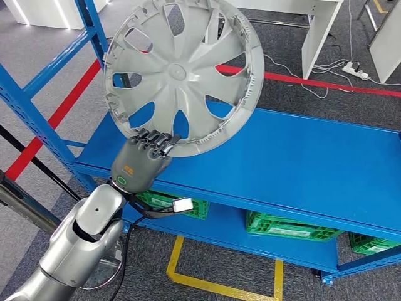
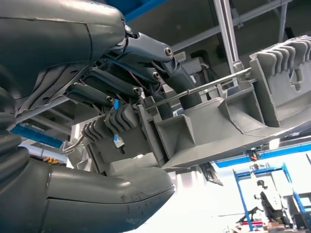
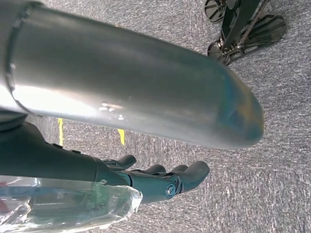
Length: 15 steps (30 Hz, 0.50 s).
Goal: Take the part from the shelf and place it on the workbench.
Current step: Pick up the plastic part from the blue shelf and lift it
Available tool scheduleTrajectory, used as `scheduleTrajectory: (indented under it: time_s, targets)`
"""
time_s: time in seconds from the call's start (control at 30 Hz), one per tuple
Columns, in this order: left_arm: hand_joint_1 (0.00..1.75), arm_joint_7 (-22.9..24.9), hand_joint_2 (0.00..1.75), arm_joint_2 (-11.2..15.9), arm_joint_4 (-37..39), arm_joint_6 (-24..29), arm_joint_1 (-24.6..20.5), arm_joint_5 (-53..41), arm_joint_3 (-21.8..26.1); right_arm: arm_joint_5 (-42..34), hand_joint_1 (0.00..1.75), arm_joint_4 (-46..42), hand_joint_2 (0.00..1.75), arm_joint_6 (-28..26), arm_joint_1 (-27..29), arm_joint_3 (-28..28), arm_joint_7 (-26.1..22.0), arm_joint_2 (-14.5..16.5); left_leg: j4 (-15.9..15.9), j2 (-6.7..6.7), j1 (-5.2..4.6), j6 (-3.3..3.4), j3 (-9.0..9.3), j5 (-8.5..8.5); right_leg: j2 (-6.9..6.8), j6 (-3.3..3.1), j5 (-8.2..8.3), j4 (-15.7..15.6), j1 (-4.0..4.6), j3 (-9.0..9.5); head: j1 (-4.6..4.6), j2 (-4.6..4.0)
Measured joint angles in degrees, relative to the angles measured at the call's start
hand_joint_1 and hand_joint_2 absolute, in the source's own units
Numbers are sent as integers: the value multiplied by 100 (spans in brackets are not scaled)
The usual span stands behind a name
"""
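**Hubcap gripped at the rim, lifted over the shelf: carry it out cleanly**

Start with the blue shelf [image 1: 302, 157], since it is the frame you have to clear: its upright and crossbars stand to the left of the load, and the deck runs away to the right under it. Green crates [image 1: 288, 227] sit on the lower level, well apart from your path.

The part, a grey hubcap [image 1: 182, 72], is tilted up on edge above the shelf deck, its face toward you. From the head view it looks raised off the deck, though its lowest edge is near enough to the surface that you should not take clearance for granted.

Your left hand [image 1: 141, 160] holds the hubcap by its lower rim. In the wrist view the fingers [image 2: 139, 73] curl over the ribbed inside of the rim and the thumb [image 2: 110, 189] presses from the other side, so it is a pinch on one edge only. Such a wide disc will likely want to swing, so move slowly, keep the wrist steady and draw it back toward you before turning for the desk. Mind the upper rim near the left upright.

Your right hand [image 3: 161, 182] hangs over the carpet, fingers loosely extended and apparently holding nothing.
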Motion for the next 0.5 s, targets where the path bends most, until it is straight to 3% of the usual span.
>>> scheduleTrajectory:
  time_s: [0.27,0.5]
  targets:
    - [175,34,175,-116,38,-504,12,632,154,-10,0,-2,0,-40,-11,0,35,1,0,0,0,0,-2,0,0,0,0,0,0,0,-1,0]
    - [175,34,175,-166,62,-603,114,852,309,2,0,-2,0,-55,-25,2,19,1,0,0,0,0,-2,0,1,0,0,0,0,0,0,0]
